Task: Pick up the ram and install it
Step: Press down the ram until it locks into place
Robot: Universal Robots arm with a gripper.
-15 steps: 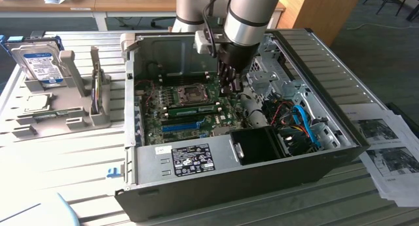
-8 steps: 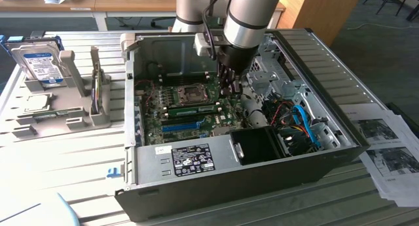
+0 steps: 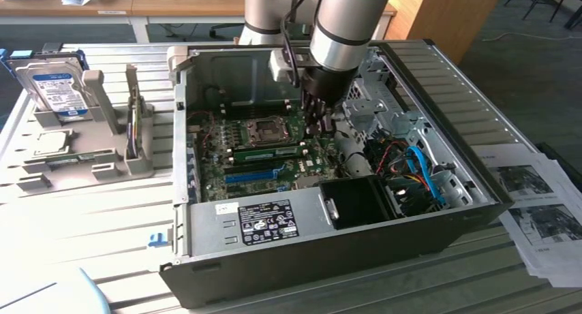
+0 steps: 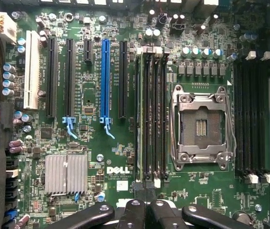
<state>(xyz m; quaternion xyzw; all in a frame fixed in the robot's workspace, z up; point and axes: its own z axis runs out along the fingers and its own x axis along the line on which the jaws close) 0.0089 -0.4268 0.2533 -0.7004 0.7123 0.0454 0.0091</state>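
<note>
currently the arm reaches down into the open computer case [image 3: 473,191], between the drive cage [image 3: 382,99] on the exterior view's right and the case's rear wall. gripper [image 3: 315,113] hangs low over the motherboard [image 4: 92,143]. its two fingers are pressed together with nothing between them [image 4: 147,206].

ram [image 3: 269,151] stands on edge in the memory slot farthest from the cpu socket [image 4: 201,125], running alongside it. in the wrist view the ram [image 4: 138,119] is the slim green edge on the side of the slot bank nearest the blue expansion slot [image 4: 105,81]. fingertips sit over one end of that slot bank; cannot tell if they touch it.

open room: an empty black slot between the blue slot and the ram. tight edges: power supply [image 3: 264,218] and a tangle of cables [image 3: 423,171] toward the front of the case. hard drive [image 3: 54,89] stands in a grey holder well outside the case.
</note>
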